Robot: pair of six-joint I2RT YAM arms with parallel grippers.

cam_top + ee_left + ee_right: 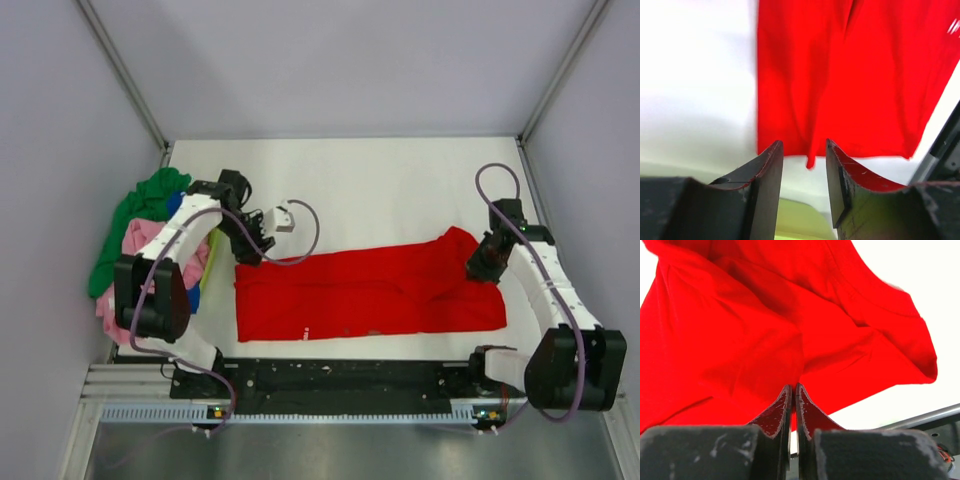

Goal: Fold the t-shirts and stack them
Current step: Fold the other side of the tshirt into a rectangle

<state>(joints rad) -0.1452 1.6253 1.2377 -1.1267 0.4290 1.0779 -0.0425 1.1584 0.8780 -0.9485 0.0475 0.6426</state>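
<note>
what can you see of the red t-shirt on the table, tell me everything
The red t-shirt is bright cloth, soft and creased, folded into a long band lying flat across the white table near the arms. Its right end is bunched and raised, where the shut right end effector appears to pinch it. The open left end effector sits at its left edge, holding nothing.

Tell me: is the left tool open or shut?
Open: the fingers of the left tool stand apart with a clear gap, beside the red cloth t-shirt.
</note>
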